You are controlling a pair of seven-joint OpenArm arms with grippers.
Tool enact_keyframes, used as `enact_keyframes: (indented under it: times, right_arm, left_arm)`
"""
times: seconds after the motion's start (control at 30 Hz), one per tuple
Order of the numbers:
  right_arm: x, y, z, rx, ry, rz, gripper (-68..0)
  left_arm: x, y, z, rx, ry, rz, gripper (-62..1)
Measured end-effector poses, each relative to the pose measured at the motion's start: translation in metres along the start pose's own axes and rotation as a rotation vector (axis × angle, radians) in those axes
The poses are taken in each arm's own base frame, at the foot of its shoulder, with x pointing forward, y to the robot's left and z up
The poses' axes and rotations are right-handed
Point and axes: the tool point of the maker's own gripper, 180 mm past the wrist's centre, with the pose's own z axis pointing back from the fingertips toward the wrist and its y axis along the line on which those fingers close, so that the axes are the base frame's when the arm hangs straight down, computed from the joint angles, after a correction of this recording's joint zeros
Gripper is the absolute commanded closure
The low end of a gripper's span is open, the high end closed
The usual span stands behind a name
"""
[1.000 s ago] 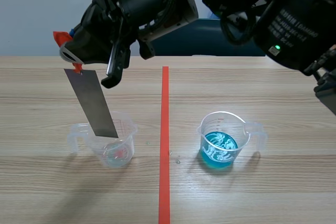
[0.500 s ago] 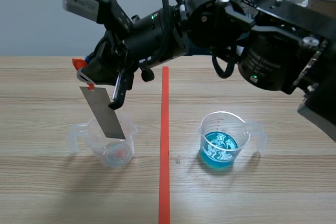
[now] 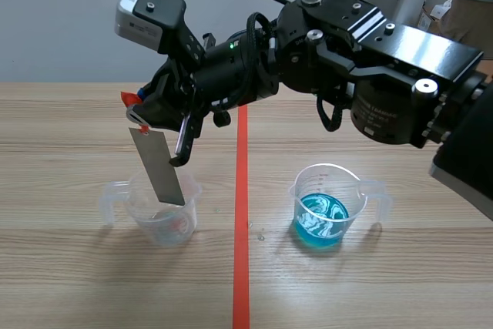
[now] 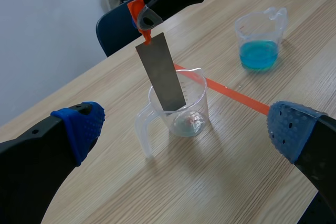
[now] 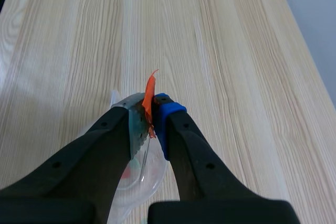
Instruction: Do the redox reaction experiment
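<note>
So the right fingers pinched the orange tab atop the metal strip, which dipped into the clear beaker; left fingers gaped wide, empty.

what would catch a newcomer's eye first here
The grey metal strip hangs tilted from the right gripper, which grips its orange-taped top. The strip's lower end is inside the clear measuring cup, left of the tape line in the scene view. Next comes the bright blue liquid in the second cup, which stands alone across the line.
</note>
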Motion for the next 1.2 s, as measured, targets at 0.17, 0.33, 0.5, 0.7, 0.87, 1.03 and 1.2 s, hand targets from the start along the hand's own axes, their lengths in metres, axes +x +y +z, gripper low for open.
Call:
enact_keyframes:
  times: [0.17,0.33,0.5,0.7,0.87,1.03,1.2]
  right_arm:
    - [-0.011,0.009,-0.003,0.011,0.024,0.005,-0.6]
    - [-0.01,0.013,-0.006,0.022,0.023,0.012,-0.6]
    - [-0.01,0.013,-0.006,0.022,0.024,0.013,-0.6]
    - [-0.011,0.012,-0.006,0.021,0.027,0.016,-0.6]
    - [-0.01,0.012,-0.007,0.02,0.031,0.023,-0.6]
    - [-0.01,0.012,-0.007,0.021,0.031,0.023,-0.7]
    - [-0.014,0.012,-0.006,0.019,0.051,0.033,-20.1]
  left_arm:
    - [0.0,0.0,0.0,0.0,0.0,0.0,-62.3]
    - [0.0,0.0,0.0,0.0,0.0,0.0,-62.3]
    - [0.0,0.0,0.0,0.0,0.0,0.0,-62.3]
    - [0.0,0.0,0.0,0.0,0.0,0.0,-62.3]
    - [0.0,0.0,0.0,0.0,0.0,0.0,-62.3]
    - [0.0,0.0,0.0,0.0,0.0,0.0,-62.3]
    - [0.0,0.0,0.0,0.0,0.0,0.0,-62.3]
